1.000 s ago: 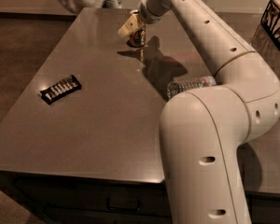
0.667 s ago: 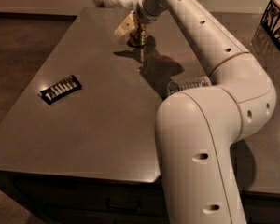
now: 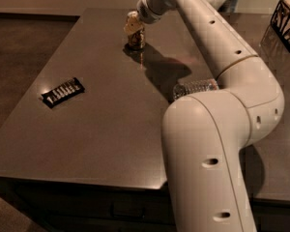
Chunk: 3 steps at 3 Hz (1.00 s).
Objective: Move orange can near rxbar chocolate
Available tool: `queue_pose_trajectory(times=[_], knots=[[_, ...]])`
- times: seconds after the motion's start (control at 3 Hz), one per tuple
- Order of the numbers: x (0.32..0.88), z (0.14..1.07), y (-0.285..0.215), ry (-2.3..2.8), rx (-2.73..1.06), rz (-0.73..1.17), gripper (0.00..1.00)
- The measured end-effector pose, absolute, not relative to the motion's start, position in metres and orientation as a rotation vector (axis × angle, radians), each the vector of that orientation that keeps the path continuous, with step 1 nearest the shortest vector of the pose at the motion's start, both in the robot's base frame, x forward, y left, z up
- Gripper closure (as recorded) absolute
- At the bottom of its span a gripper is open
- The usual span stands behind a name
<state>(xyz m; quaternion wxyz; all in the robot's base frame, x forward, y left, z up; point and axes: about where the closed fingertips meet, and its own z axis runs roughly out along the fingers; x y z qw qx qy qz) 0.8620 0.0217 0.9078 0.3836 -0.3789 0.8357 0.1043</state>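
change: blurred white shape beyond the table [image 3: 217, 37] swung from left of the wrist over to the right; gripper [image 3: 133, 25] much where it was.
gripper: far end of table [image 3: 111, 144], at orange can's upper part, fingers around its sides.
claw state: cannot tell.
orange can: upright on the far part of the table, well apart from rxbar chocolate [image 3: 63, 92].
rxbar chocolate: flat on the left part of the table, nearer side, nothing touching it.
other: clear bottle [image 3: 195, 88] lying by the arm's elbow; wire basket [image 3: 286, 18] at the right edge.
progress: early, judged; reach done, can apparently not lifted.
left: secure grip, lift, carry left and nearer, set down just beside the bar.
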Motion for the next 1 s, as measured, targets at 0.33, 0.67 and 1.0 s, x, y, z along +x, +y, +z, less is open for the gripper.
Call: queue_pose_trajectory(times=[0.33,0.67,1.0], knots=[[0.837,0.925,0.044,2.051,-1.096,0.308,0.71],[0.798,0.937,0.074,1.955,-1.253,0.364,0.95],[0.758,0.932,0.102,1.889,-1.383,0.419,1.00]])
